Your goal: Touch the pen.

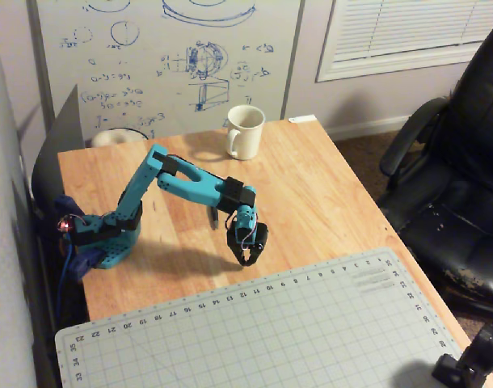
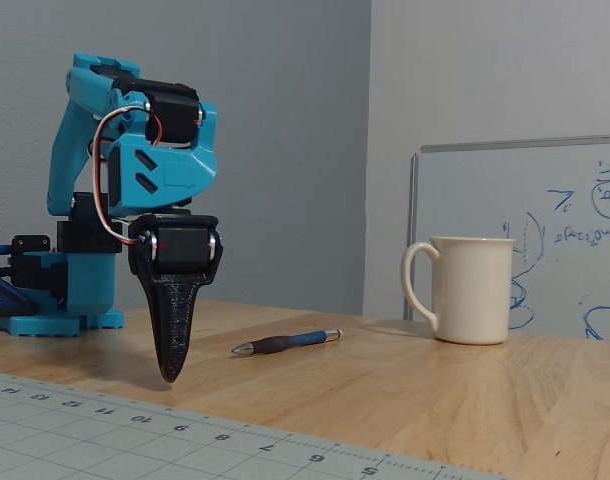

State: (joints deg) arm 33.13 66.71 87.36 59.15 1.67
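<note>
The pen [image 2: 285, 343] is slim and dark blue with a silvery tip, and lies flat on the wooden table. In one fixed view only a dark sliver of the pen [image 1: 213, 217] shows beside the forearm. My gripper [image 2: 172, 372] points straight down with its black fingers closed together and holds nothing. Its tip hangs just above the table, to the left of the pen and nearer the camera, and apart from it. In the other fixed view the gripper [image 1: 246, 257] is near the cutting mat's far edge.
A white mug [image 1: 246, 131] [image 2: 471, 290] stands at the table's far side by the whiteboard [image 1: 166, 56]. A grey-green cutting mat [image 1: 271, 339] [image 2: 75, 430] covers the near table. The arm's base [image 1: 101, 242] sits at the left edge. A black office chair [image 1: 457, 178] stands at the right.
</note>
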